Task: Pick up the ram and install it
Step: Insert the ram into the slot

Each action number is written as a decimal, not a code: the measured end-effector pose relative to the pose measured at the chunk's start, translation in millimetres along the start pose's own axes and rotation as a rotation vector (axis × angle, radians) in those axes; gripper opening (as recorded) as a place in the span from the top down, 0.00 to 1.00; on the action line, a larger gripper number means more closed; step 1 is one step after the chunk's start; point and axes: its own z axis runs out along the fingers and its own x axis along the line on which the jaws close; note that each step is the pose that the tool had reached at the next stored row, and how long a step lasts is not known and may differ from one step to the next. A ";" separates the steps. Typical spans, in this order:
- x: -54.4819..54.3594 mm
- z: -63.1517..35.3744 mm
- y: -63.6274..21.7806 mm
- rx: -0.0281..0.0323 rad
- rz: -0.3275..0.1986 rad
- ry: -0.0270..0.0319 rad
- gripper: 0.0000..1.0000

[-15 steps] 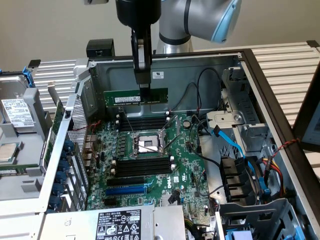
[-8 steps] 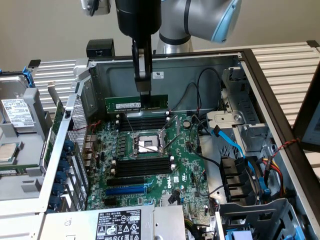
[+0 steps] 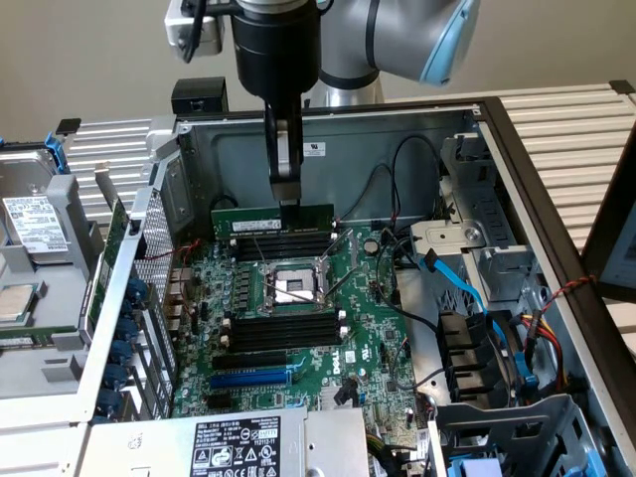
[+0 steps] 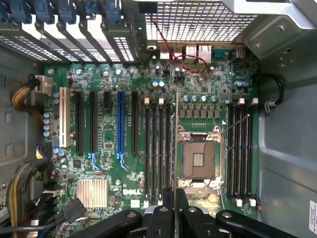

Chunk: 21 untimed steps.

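Note:
The ram (image 3: 260, 218) is a thin green stick held level, long edge down, inside the open computer case. My gripper (image 3: 289, 199) is shut on its upper edge near the middle. The stick hangs just above the far bank of black memory slots (image 3: 283, 245), close to the case's back wall. In the wrist view the ram (image 4: 177, 139) appears edge-on as a thin line running out from my gripper (image 4: 174, 201). There it lies between one bank of slots (image 4: 158, 148) and the CPU socket (image 4: 198, 158). Whether it touches a slot I cannot tell.
A second bank of memory slots (image 3: 283, 331) and a blue expansion slot (image 3: 248, 379) lie nearer the camera. Blue and black cables (image 3: 467, 288) crowd the exterior view's right. A hard drive (image 3: 35, 224) sits outside the case on the left. The power supply (image 3: 234, 447) stands in front.

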 end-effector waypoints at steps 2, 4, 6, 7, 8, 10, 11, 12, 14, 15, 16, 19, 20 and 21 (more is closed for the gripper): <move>0.4 3.5 0.0 0.0000 0.000 -0.0004 0.86; 0.7 7.2 0.1 0.0000 0.001 -0.0010 0.86; 1.2 10.8 0.1 0.0001 0.001 -0.0017 0.86; 1.8 12.6 0.1 0.0001 0.001 -0.0021 0.86; 2.6 14.4 0.1 0.0001 0.001 -0.0025 0.86; 4.9 17.9 0.1 0.0004 0.001 -0.0031 0.86; 6.3 19.7 0.1 0.0006 0.001 -0.0033 0.86; 8.0 21.7 0.0 0.0010 0.001 -0.0037 0.86; 9.8 25.3 -0.1 0.0017 0.001 -0.0041 0.86; 9.9 27.1 -0.1 0.0018 0.001 -0.0041 0.86; 9.9 28.8 -0.2 0.0018 0.001 -0.0040 0.86; 10.2 34.2 -0.2 0.0018 0.001 -0.0039 0.86; 10.3 36.1 -0.2 0.0019 0.001 -0.0040 0.86; 10.4 37.9 -0.2 0.0019 0.001 -0.0039 0.86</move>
